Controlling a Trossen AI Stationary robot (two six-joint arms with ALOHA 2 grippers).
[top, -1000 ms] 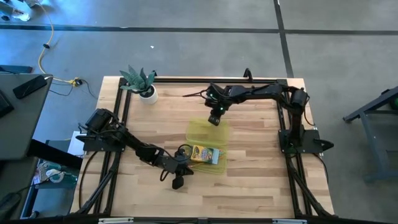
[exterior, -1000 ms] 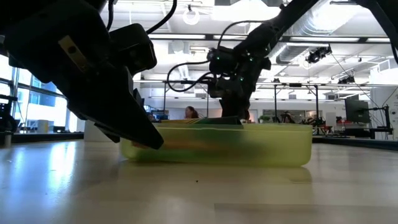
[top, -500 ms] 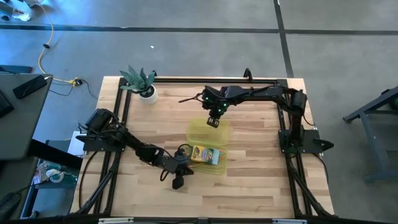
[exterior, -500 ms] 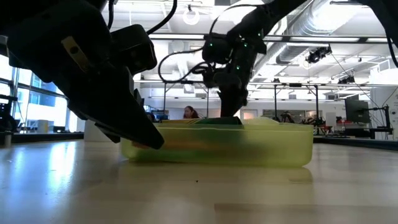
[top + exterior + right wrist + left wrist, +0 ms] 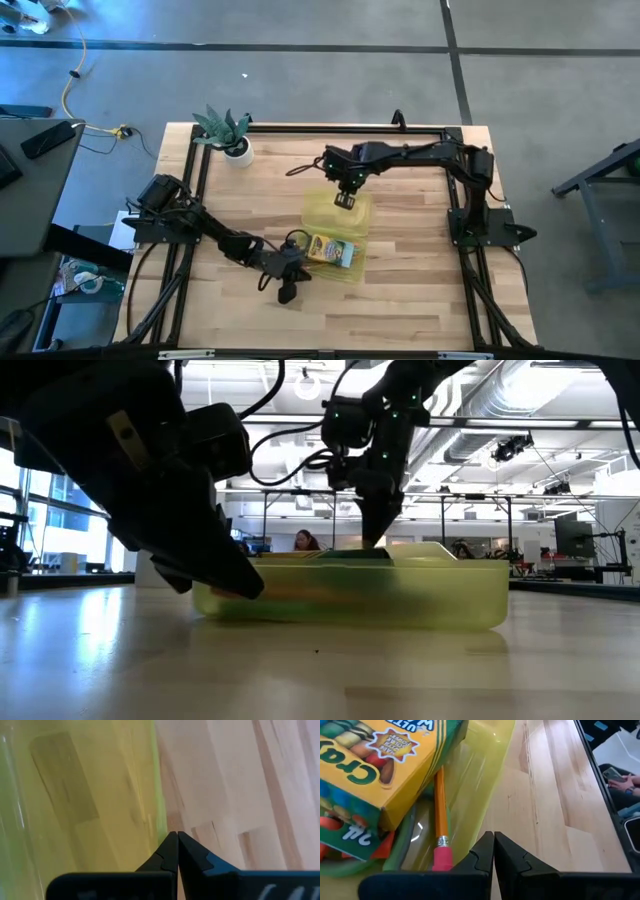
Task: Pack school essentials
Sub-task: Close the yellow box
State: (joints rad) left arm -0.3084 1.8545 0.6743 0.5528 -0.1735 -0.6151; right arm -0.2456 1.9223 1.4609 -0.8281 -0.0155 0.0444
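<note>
The translucent yellow-green case [image 5: 334, 228] lies open mid-table, with its lid [image 5: 336, 208] on the far side. In its base are the yellow-green crayon box [image 5: 328, 246] [image 5: 375, 765], an orange pencil [image 5: 440, 805] with a pink eraser and something teal [image 5: 348, 256]. My left gripper [image 5: 291, 266] [image 5: 493, 838] is shut at the base's near wall. My right gripper [image 5: 345, 199] [image 5: 177, 837] is shut at the lid's far edge, pointing down [image 5: 374, 536]. The other essentials are hidden. My left gripper has the case base's near wall [image 5: 485, 822] between its shut fingers, one finger inside and one over the wood outside. It comes in low from the table's left. The base rests on the table. My right gripper has the lid's far rim [image 5: 161, 822] between its shut fingertips, from above, pointing down. One finger is over the lid, the other over the wood. In the low view the lid's far part [image 5: 432, 548] stands slightly raised.
A small green plant in a white pot [image 5: 230, 134] stands at the far left corner. Bare wood lies to the right of the case [image 5: 410, 230] and toward the near edge [image 5: 360, 310]. Dark frame rails [image 5: 200, 180] run along both sides.
My right gripper has shifted a little toward the near edge and the table's left, and its wrist has risen and come more upright. In the low view the lid's far part now stands slightly higher than before. The left arm has kept still.
</note>
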